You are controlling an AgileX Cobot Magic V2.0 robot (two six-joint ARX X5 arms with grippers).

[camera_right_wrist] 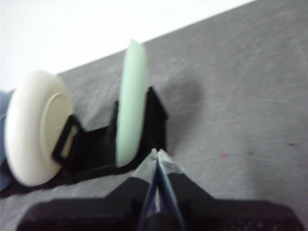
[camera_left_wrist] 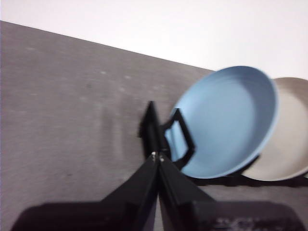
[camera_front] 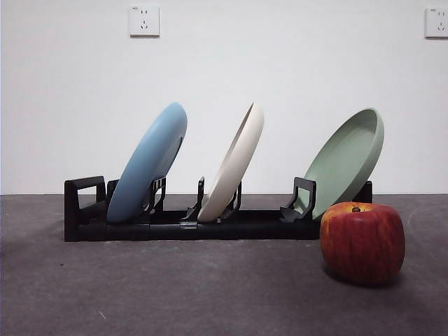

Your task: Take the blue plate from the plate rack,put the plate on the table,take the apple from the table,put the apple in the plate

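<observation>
Front view pictures show the plate rack [camera_front: 210, 225] standing on the table [camera_front: 175, 294] with 3 plates leaned in its slots: the blue plate [camera_front: 148, 162] at the end with the taller bracket, a cream-white plate [camera_front: 234, 162] in the middle, and a sage-green plate [camera_front: 346, 159] at the far end. All 3 are tilted the same way, each propped against an upright divider. The apple [camera_front: 362, 242] is seen on the table just in front of the rack's green-plate end, stem up, apart from every plate.

No step of the task is judged to be done: the blue plate is seated in the rack and nothing is held. The step in hand is judged to be the approach to the blue plate.

From the left wrist view, the left gripper [camera_left_wrist: 157, 156] is seen above the table beside the bracket end of the rack, its 2 jaws pressed together at the tips and empty, with the blue plate's hollow face turned toward it. From the right wrist view, the right gripper [camera_right_wrist: 156, 153] is seen near the sage-green plate's edge, jaws likewise closed on nothing.

The next move is judged to call for the left jaws to be parted, set astride the blue plate's upper rim, closed, and the plate lifted along its lean so that the cream-white plate is not knocked.
</observation>
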